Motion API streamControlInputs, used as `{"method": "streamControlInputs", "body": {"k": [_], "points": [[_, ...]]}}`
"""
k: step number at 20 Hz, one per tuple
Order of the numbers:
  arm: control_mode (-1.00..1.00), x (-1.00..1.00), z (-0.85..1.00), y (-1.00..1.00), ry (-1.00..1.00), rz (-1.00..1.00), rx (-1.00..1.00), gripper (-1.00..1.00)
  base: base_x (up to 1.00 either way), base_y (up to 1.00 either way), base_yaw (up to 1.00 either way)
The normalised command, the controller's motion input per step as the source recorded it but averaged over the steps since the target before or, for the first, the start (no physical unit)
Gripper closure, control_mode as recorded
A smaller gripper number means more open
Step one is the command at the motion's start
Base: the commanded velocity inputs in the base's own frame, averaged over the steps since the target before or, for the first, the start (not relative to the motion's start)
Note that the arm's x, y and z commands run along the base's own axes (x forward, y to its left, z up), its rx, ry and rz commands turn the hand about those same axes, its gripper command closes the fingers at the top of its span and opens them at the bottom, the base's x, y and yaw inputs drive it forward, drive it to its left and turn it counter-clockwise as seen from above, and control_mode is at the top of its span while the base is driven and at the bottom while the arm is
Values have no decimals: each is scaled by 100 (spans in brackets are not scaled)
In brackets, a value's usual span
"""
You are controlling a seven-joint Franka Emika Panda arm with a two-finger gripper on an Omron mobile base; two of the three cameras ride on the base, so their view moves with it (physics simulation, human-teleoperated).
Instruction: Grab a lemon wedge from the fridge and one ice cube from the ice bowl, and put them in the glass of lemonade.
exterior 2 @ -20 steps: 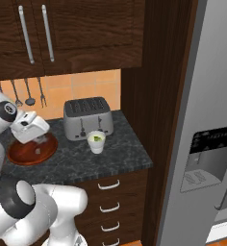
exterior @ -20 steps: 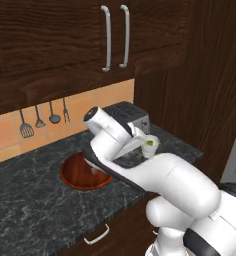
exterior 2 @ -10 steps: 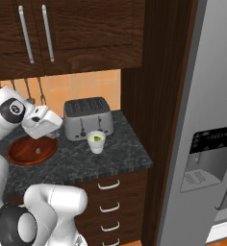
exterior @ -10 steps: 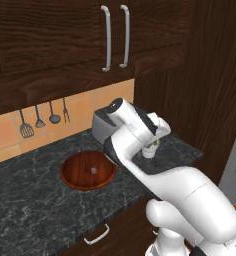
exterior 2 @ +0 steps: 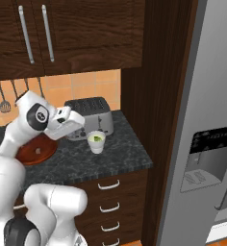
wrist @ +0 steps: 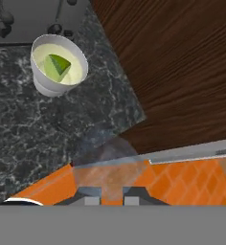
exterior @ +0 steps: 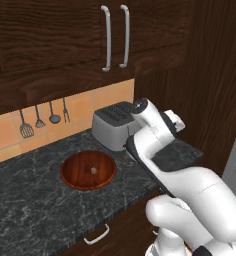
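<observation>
- I see the gripper (wrist: 111, 191) closed on a clear ice cube (wrist: 110, 165), above the counter (wrist: 33, 129).
- Lemon wedge (wrist: 56, 67) lies in the glass (wrist: 57, 64) (beside the toaster (exterior 2: 88, 117)).
- Bowl (exterior: 88, 170) sits apart.

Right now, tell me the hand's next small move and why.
Probably slide the hand over the cup. A clear ice cube seems pinched in its grip, the lemon wedge already sits in the drink, and the cup lies off to one side, so releasing here would drop the cube on the counter.
</observation>
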Motion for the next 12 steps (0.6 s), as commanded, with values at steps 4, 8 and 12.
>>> {"method": "streamControlInputs", "body": {"k": [4,8,12], "points": [[-100,75,-26,-21,0,14,0,100,0,0,0],[-100,80,-39,0,1,9,-1,100,0,0,0],[-100,69,-39,0,3,6,-3,100,0,0,0]]}}
